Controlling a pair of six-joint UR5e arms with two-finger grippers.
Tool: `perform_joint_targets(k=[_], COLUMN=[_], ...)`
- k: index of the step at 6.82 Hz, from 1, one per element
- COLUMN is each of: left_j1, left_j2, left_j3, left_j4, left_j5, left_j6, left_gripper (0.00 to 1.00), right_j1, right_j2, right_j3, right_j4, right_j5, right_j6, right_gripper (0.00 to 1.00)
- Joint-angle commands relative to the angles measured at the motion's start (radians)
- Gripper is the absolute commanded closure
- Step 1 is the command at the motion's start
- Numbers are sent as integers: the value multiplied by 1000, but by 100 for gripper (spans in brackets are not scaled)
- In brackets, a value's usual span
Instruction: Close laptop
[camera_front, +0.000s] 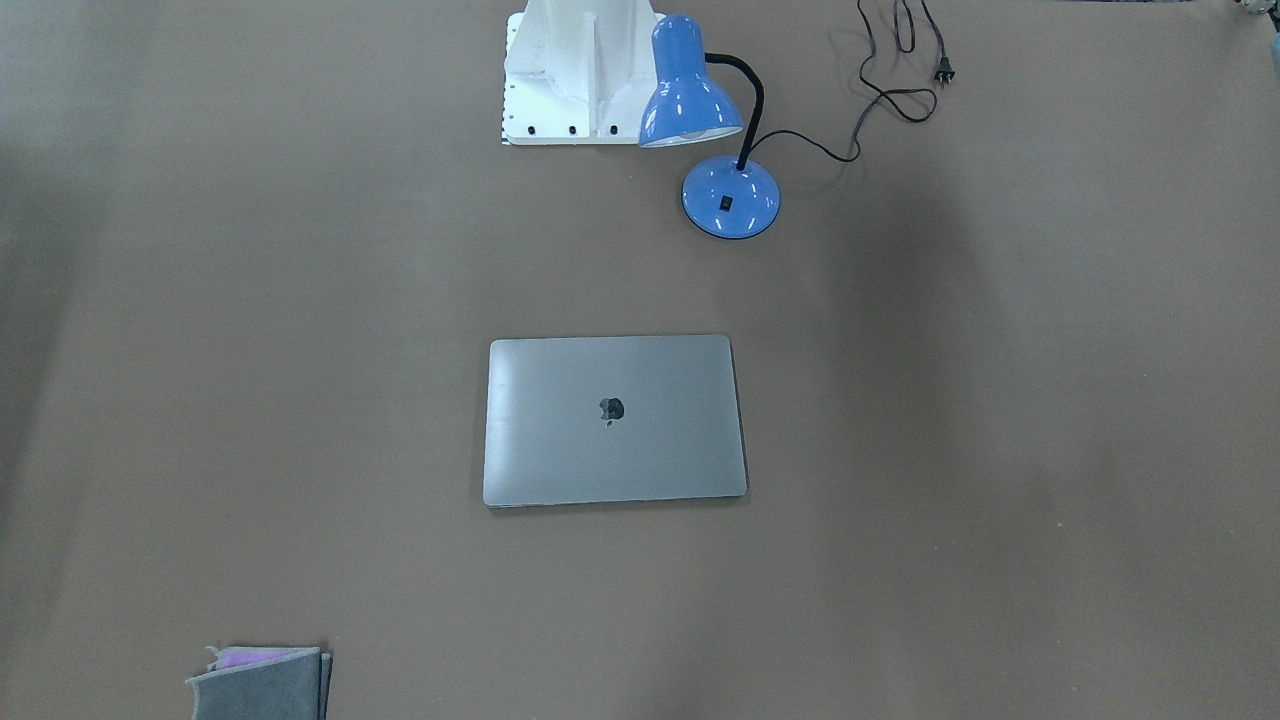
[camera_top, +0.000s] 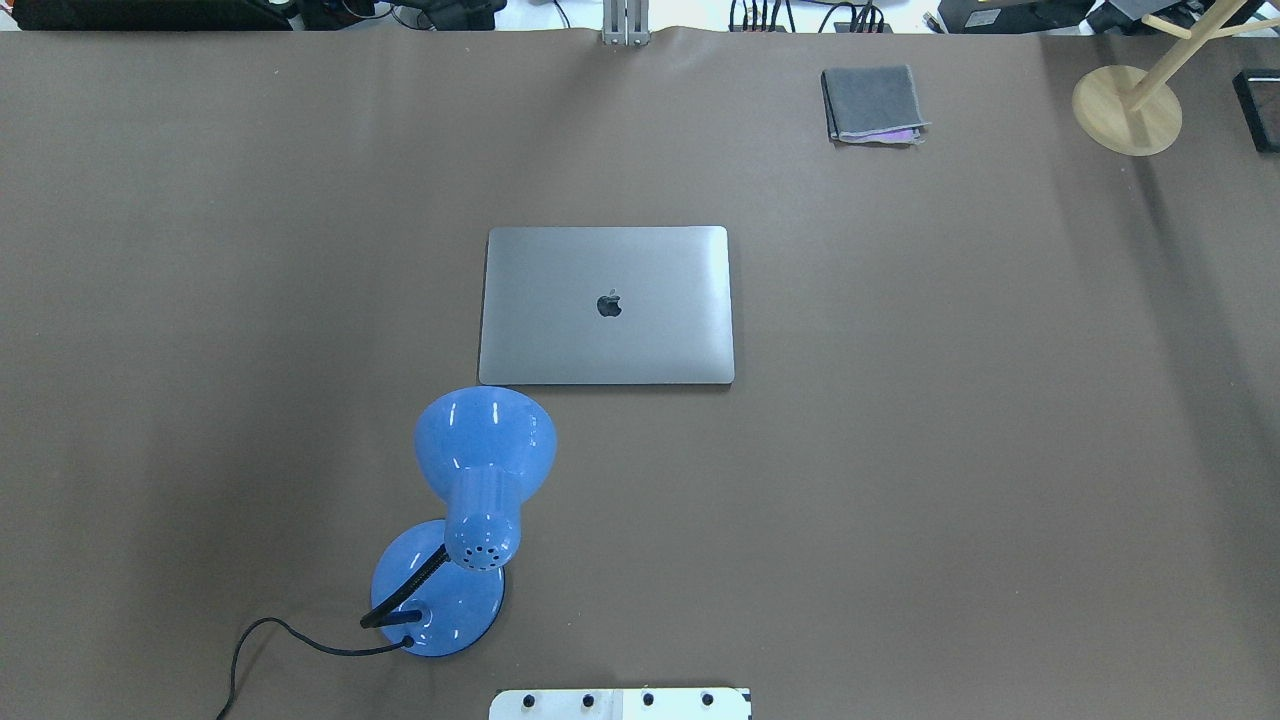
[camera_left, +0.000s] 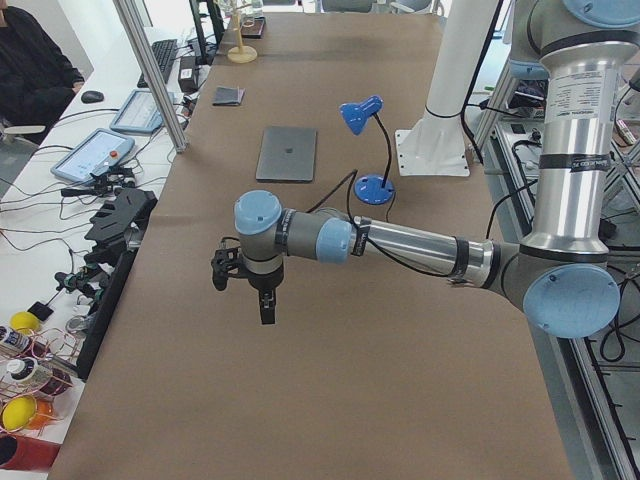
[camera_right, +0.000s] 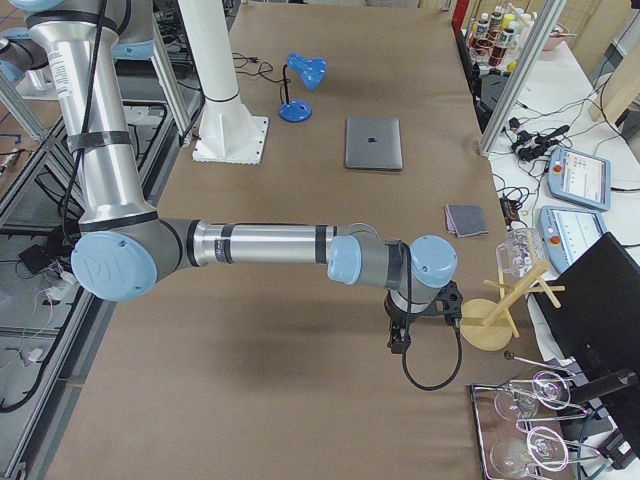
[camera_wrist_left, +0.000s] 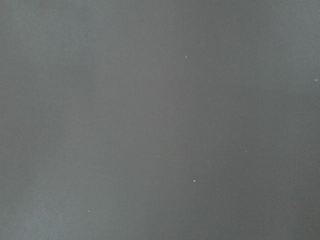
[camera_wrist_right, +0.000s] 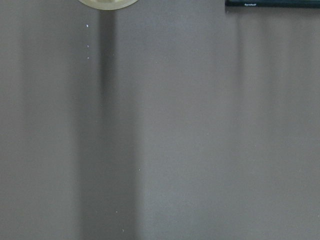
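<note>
As it lies shut, laptop, dark apple logo up, left gripper and right gripper, spread cannot be told.

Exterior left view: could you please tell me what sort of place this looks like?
Probably a robotics lab: an industrial robot arm reaches over a long brown table, a control tablet lies on the side bench, and a person sits there.

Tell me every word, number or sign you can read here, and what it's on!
Dark apple logo, no letters: on the lid of the thin grey metal laptop.
White print on the black bar at the right wrist view's top: too blurred to read.
Label on the left arm's silver tube: too small to read.
No readable words.
</note>
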Motion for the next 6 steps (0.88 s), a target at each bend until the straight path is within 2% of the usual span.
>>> perform_joint_targets(k=[1, 3, 6], left_j1=[-17, -17, -19], left_j2=[-32, -41, -25], left_j3=[60, 48, 60], left_j4=[-7, -51, -41], left_j5=[-9, -25, -19], left_j6=[32, 30, 32], left_gripper=[1, 1, 1], right_j1=[9, 9, -3], right_j2=[-14, -26, -24], right_j3=[97, 111, 107], right_j4=[-111, -114, -107], right_j5=[9, 9, 4], right_j6=[-3, 9, 20], right_gripper=[0, 0, 0])
